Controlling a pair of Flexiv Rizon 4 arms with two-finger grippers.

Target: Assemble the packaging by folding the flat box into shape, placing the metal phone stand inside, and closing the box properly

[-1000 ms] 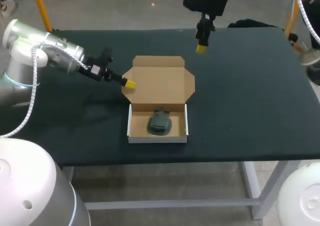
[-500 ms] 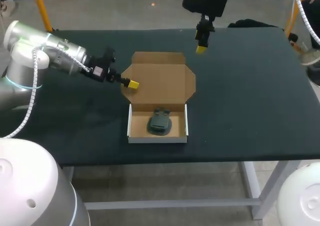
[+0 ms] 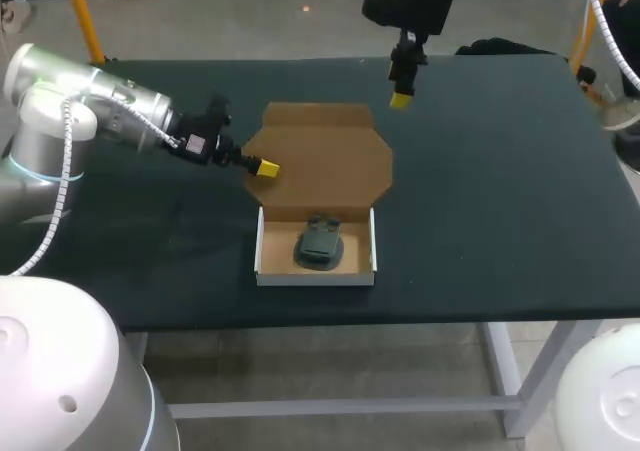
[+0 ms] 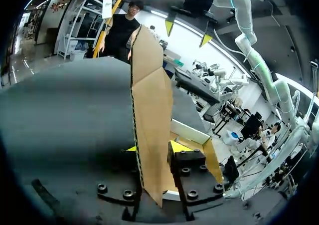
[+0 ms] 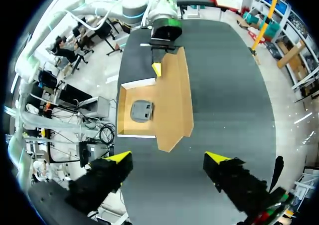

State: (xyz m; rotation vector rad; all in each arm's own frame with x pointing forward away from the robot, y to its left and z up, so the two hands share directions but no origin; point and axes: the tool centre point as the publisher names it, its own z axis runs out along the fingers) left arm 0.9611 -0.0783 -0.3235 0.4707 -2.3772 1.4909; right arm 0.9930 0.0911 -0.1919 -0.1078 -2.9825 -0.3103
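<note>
Matte black table (image 3: pixel 500 201); corrugated cardboard box (image 3: pixel 320 161), dark metal stand (image 3: pixel 320 243).

The silver-white left arm (image 3: pixel 95 96) wears a coiled white cable; left tool (image 3: pixel 264 168) and right tool (image 3: pixel 401 99) are black, yellow-tipped.

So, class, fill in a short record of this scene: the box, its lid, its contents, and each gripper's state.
box: folded into a tray, on the table
lid: open, not yet closed
phone stand: inside the box
left gripper: closing on the lid's side edge
right gripper: open, holding nothing, above the table beyond the lid
</note>
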